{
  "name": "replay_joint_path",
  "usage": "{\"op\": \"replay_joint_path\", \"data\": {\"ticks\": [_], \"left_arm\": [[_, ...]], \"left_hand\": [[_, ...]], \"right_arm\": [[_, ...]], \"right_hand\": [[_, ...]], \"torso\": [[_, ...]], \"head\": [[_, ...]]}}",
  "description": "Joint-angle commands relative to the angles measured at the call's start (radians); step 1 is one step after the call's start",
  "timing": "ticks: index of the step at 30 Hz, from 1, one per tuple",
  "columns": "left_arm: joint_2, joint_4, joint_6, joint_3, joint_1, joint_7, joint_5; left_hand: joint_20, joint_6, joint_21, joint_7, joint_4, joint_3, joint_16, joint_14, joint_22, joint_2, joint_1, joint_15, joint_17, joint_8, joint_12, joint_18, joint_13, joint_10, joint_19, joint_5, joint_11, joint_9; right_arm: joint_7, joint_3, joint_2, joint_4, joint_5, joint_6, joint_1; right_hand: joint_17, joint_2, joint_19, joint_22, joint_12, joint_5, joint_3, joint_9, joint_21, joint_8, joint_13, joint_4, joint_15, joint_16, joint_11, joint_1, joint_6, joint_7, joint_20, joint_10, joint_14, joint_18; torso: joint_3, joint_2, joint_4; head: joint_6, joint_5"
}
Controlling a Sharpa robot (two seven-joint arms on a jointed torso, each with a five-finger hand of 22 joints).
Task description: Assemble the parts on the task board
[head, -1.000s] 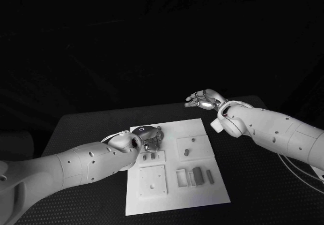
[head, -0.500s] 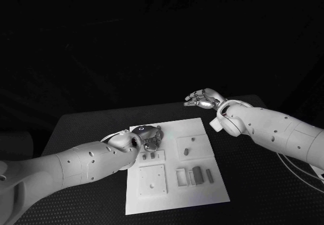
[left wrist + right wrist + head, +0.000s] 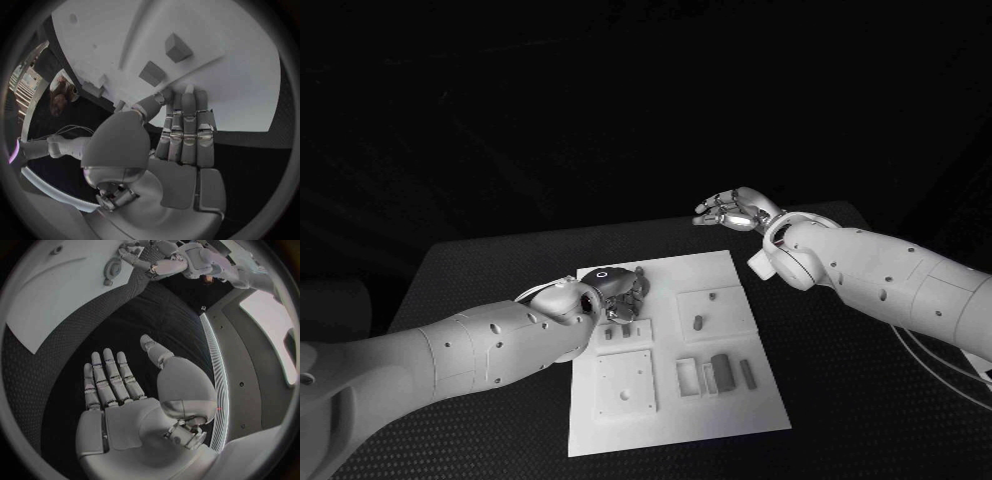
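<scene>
Under the left hand (image 3: 615, 292), fingers bent and nearly closed, lies the white board (image 3: 733, 400) with small grey parts (image 3: 721, 368); right hand (image 3: 737, 211) hovers apart, empty, fingers spread

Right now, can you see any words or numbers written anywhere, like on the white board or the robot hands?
None can be read: no words or numbers on the task board, the left robot hand or the right robot hand.
The left robot hand bears a small ring mark, not a letter.

We see: task board (image 3: 733, 405) white | parts (image 3: 723, 370) grey | table (image 3: 488, 265) black, fine dotted weave | hands (image 3: 125, 405) silver
</scene>
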Motion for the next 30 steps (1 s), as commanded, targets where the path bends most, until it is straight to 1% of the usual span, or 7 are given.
{"op": "replay_joint_path", "data": {"ticks": [1,8,14,16,19,26,30], "left_arm": [[0.001,0.0,-0.009,-0.004,-0.007,0.018,-0.001],[-0.006,0.001,-0.054,-0.004,-0.007,0.039,0.023],[-0.027,0.012,-0.071,-0.002,-0.006,0.049,0.119],[-0.032,0.016,-0.071,0.005,-0.006,0.052,0.142],[-0.037,0.017,-0.069,0.008,-0.006,0.056,0.198],[-0.055,0.021,-0.06,0.048,-0.003,0.063,0.289],[-0.066,0.032,-0.045,0.063,0.002,0.069,0.307]], "left_hand": [[0.0,0.007,0.003,-0.002,0.002,-0.006,0.006,0.009,0.001,0.009,-0.003,0.001,-0.002,0.003,0.003,-0.002,-0.001,0.007,0.01,-0.006,-0.002,0.001],[-0.006,0.02,0.004,-0.007,0.003,-0.003,0.011,0.022,0.005,0.02,-0.009,-0.004,-0.008,0.009,0.003,-0.002,-0.001,0.022,0.023,-0.004,-0.007,0.002],[-0.009,0.023,0.004,-0.008,0.007,-0.003,0.014,0.028,0.007,0.029,-0.018,-0.007,-0.012,0.009,0.001,-0.003,-0.002,0.027,0.03,-0.004,-0.009,0.002],[-0.009,0.023,0.004,-0.008,0.007,-0.004,0.014,0.028,0.008,0.031,-0.021,-0.007,-0.013,0.01,0.001,-0.003,-0.002,0.028,0.031,-0.004,-0.009,0.002],[-0.01,0.024,0.003,-0.008,0.008,-0.004,0.014,0.029,0.008,0.034,-0.024,-0.007,-0.014,0.009,0.0,-0.004,-0.002,0.029,0.032,-0.004,-0.009,0.002],[-0.011,0.021,0.0,-0.007,0.011,-0.004,0.014,0.028,0.008,0.041,-0.033,-0.007,-0.018,0.008,-0.004,-0.005,-0.004,0.028,0.032,-0.005,-0.008,0.001],[-0.011,0.021,0.0,-0.007,0.01,-0.005,0.014,0.028,0.008,0.041,-0.034,-0.007,-0.018,0.008,-0.005,-0.005,-0.004,0.028,0.032,-0.005,-0.008,0.001]], "right_arm": [[0.009,0.0,0.001,0.002,-0.005,0.014,0.0],[0.009,0.0,0.0,0.002,-0.005,0.014,0.0],[0.009,0.0,-0.002,0.001,-0.005,0.014,0.0],[0.009,0.0,-0.002,0.001,-0.005,0.014,0.0],[0.009,0.0,-0.003,0.001,-0.005,0.013,0.0],[0.009,0.0,-0.005,0.001,-0.005,0.013,0.0],[0.009,0.0,-0.006,0.002,-0.005,0.013,0.0]], "right_hand": [[0.001,-0.009,-0.003,0.001,-0.003,-0.005,-0.003,-0.001,-0.005,0.006,-0.002,0.005,0.002,-0.006,0.001,0.0,-0.007,0.045,0.0,-0.001,-0.009,-0.015],[0.002,-0.009,-0.003,0.002,-0.003,-0.005,-0.003,-0.001,-0.006,0.006,-0.002,0.005,0.002,-0.006,0.001,0.0,-0.007,0.045,0.0,-0.001,-0.009,-0.015],[0.002,-0.01,-0.003,0.002,-0.003,-0.005,-0.004,-0.002,-0.006,0.007,-0.002,0.005,0.002,-0.006,0.001,0.0,-0.007,0.045,0.0,-0.001,-0.009,-0.015],[0.002,-0.01,-0.003,0.002,-0.003,-0.005,-0.004,-0.002,-0.006,0.007,-0.002,0.005,0.002,-0.006,0.001,0.0,-0.007,0.045,0.0,-0.001,-0.009,-0.015],[0.002,-0.01,-0.003,0.002,-0.003,-0.005,-0.004,-0.002,-0.006,0.007,-0.002,0.005,0.002,-0.006,0.001,0.0,-0.007,0.045,0.0,-0.001,-0.009,-0.015],[0.002,-0.01,-0.003,0.002,-0.003,-0.005,-0.004,-0.002,-0.007,0.007,-0.002,0.005,0.002,-0.006,0.001,0.0,-0.007,0.045,0.0,-0.001,-0.009,-0.015],[0.002,-0.01,-0.003,0.002,-0.003,-0.005,-0.004,-0.002,-0.007,0.007,-0.002,0.005,0.002,-0.006,0.001,0.0,-0.007,0.045,0.0,-0.001,-0.009,-0.015]], "torso": [[0.0004,0.0,0.0001],[0.0007,0.0,-0.0004],[0.0007,0.0,-0.0007],[0.0003,0.0,-0.0002],[-0.0001,-0.001,0.0001],[-0.0005,-0.001,0.0005],[-0.0005,-0.001,0.0007]], "head": [[0.0,0.001],[0.001,0.001],[0.002,0.001],[0.003,0.0],[0.003,-0.001],[0.004,0.0],[0.005,0.002]]}}
